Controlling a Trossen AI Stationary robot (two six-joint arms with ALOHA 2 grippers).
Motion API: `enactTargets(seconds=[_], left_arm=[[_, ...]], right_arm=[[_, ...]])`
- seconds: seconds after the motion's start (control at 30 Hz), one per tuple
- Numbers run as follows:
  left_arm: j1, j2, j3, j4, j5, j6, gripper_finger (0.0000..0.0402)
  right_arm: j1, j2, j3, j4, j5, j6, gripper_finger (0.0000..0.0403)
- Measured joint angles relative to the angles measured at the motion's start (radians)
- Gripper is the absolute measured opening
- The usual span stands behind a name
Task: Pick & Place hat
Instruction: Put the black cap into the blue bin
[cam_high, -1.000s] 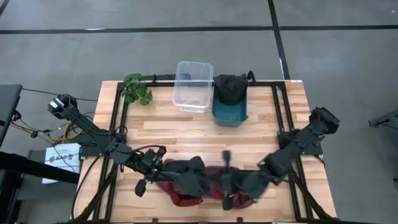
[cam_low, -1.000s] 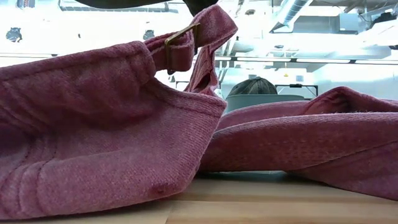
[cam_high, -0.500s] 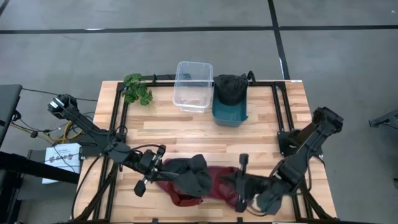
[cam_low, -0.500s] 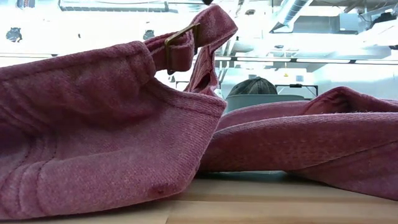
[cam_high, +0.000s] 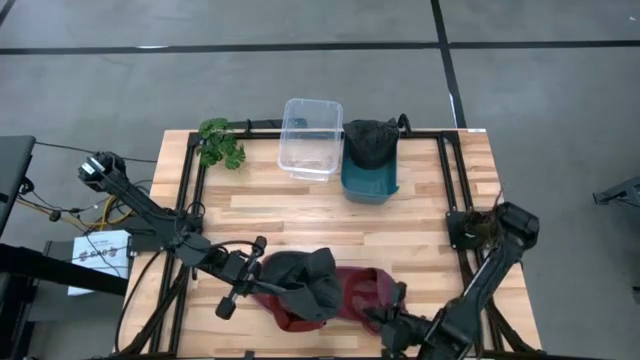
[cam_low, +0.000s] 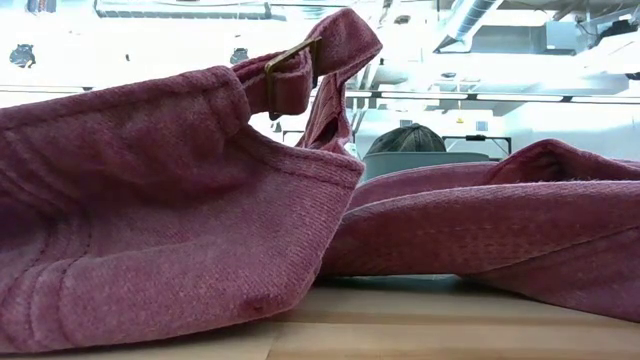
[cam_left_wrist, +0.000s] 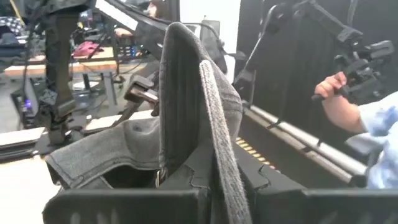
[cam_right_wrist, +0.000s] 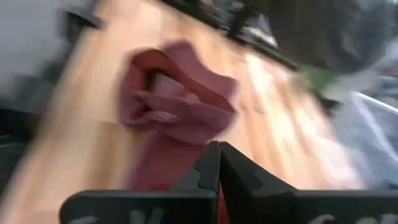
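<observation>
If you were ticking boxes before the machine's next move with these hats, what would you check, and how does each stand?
1. Left gripper fingers clamped on the grey hat: ok.
2. Right gripper shut and empty: ok.
3. Red hat lying free on the table: not ok, grey hat overlaps it.
4. Clear bin empty: cannot tell.
5. Teal bin free: not ok, a dark hat fills it.

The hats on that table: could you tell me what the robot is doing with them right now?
The left gripper has its fingers shut on a dark grey hat, held over a red hat lying at the table's near edge. The right gripper, shut and empty, is moving above the red hat. Another dark hat fills the teal bin.
</observation>
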Motion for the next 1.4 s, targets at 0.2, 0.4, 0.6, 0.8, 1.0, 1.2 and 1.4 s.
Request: enactTargets(seconds=[0.2,0.4,0.6,0.8,1.0,1.2,1.4], left_arm=[[0.123,-0.005,0.000,-0.060,0.023,-0.005,0.0024],[0.305,-0.072,0.000,-0.088,0.239,0.016,0.0024],[0.439,-0.128,0.000,-0.090,0.370,0.078,0.0024],[0.512,-0.153,-0.054,-0.009,0.436,0.104,0.0024],[0.555,-0.149,-0.172,0.192,0.458,0.062,0.0024],[0.594,-0.156,-0.313,0.366,0.460,0.040,0.0024],[0.712,-0.157,-0.406,0.531,0.555,0.040,0.0026]], right_arm=[[-0.007,-0.048,-0.211,0.014,0.062,0.223,0.0000],[-0.021,-0.211,-0.397,0.176,0.150,0.139,0.0000],[-0.025,-0.390,-0.562,0.410,0.182,-0.109,0.0000],[-0.121,-0.557,-0.761,0.896,-0.023,-0.591,0.0000],[-0.306,-0.680,-0.944,1.281,-0.452,-0.945,0.0000],[-0.419,-0.792,-1.072,1.324,-0.453,-0.940,0.0000],[-0.465,-0.876,-1.120,1.336,-0.449,-0.924,0.0000]])
